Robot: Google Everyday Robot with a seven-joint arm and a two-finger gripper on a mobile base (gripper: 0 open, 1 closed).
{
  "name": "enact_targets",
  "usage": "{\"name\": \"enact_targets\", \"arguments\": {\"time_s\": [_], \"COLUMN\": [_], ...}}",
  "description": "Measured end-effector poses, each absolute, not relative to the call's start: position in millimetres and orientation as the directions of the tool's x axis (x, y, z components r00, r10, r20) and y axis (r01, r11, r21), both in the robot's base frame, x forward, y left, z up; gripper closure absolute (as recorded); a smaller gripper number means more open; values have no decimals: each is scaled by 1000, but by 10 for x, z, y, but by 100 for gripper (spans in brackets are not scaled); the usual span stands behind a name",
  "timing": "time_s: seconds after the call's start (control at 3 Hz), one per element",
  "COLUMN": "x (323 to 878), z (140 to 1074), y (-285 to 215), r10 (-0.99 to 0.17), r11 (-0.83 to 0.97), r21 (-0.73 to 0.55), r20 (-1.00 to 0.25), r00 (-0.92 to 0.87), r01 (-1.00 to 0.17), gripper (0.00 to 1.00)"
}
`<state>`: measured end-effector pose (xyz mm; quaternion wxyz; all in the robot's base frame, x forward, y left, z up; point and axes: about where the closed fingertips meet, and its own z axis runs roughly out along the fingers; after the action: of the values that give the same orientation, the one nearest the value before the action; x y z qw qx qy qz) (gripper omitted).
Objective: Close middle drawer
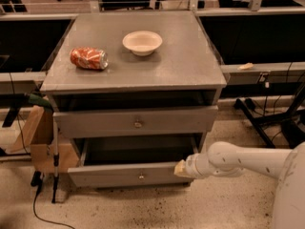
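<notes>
The middle drawer [119, 175] is the lower grey drawer with a low front panel and a small dull knob [141, 176]. It stands pulled out, with its dark inside showing. My gripper [180, 169] is at the right end of the drawer's front panel, at the end of my white arm [238, 160] that reaches in from the right. It looks to be touching the panel. Above it is a taller-fronted grey drawer [95, 123] with a shinier brass knob [138, 124], slightly pulled out.
On the cabinet top [186, 66] lie a crushed red can [88, 58] and a white bowl [142, 42]. A cardboard box [40, 137] and a thin pole [55, 151] stand at the cabinet's left. A black stand's legs [267, 120] are at the right.
</notes>
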<state>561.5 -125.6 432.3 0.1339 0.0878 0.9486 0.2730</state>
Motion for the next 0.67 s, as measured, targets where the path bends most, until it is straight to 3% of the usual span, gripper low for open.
{"name": "enact_targets", "arguments": {"time_s": [0.67], "x": [5617], "z": [4245], "y": [-1288], "r10": [282], "r11": [821], "r21": [552], "r20": [-170], "r00": [-944], "r01": [146], "gripper": [100]}}
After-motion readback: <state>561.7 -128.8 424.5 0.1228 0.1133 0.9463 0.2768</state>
